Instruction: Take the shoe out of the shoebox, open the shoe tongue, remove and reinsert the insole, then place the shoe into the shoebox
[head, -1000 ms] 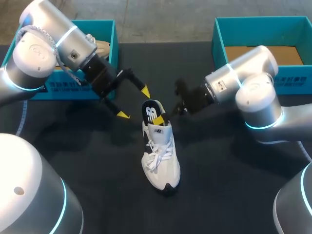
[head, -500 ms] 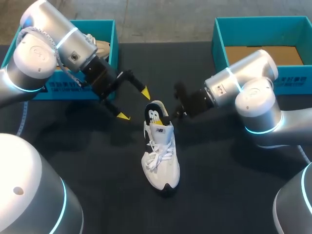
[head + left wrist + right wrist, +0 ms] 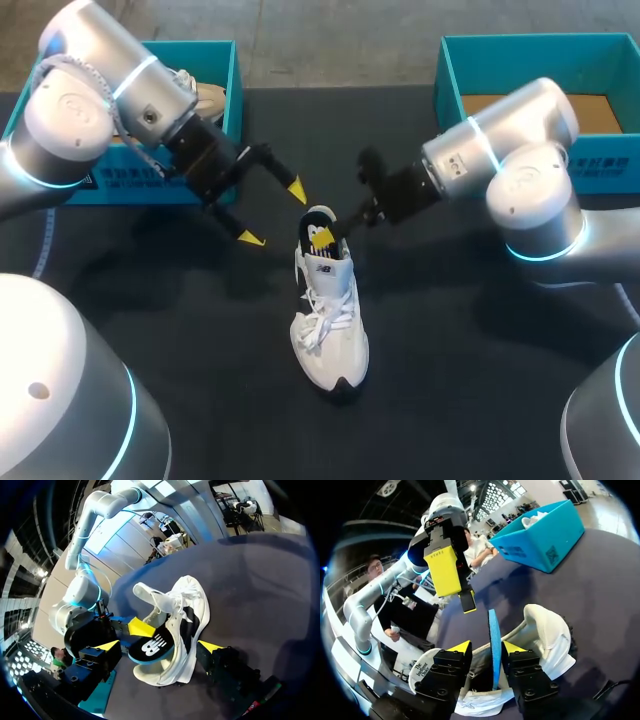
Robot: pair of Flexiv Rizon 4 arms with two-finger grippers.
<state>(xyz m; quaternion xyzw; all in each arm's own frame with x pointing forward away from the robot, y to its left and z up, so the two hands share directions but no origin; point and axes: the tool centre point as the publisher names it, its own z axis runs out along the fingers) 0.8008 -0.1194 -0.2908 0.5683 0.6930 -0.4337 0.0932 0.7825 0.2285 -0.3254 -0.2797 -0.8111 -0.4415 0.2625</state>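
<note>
On the dark tabletop [image 3: 200,330] the white shoe [image 3: 332,335] sits in the middle. The left end effector [image 3: 273,214] is wide open near its heel and holds nothing. The right end effector [image 3: 487,649] is part open around the insole [image 3: 320,237], which sticks up out of the shoe.

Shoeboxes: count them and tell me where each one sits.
2. The left shoebox sits at the back left of the table, the right shoebox at its back right.

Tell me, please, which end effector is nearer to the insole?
Right. The right end effector is part open around the insole standing out of the shoe; the left end effector hangs open beside it, not touching.
</note>
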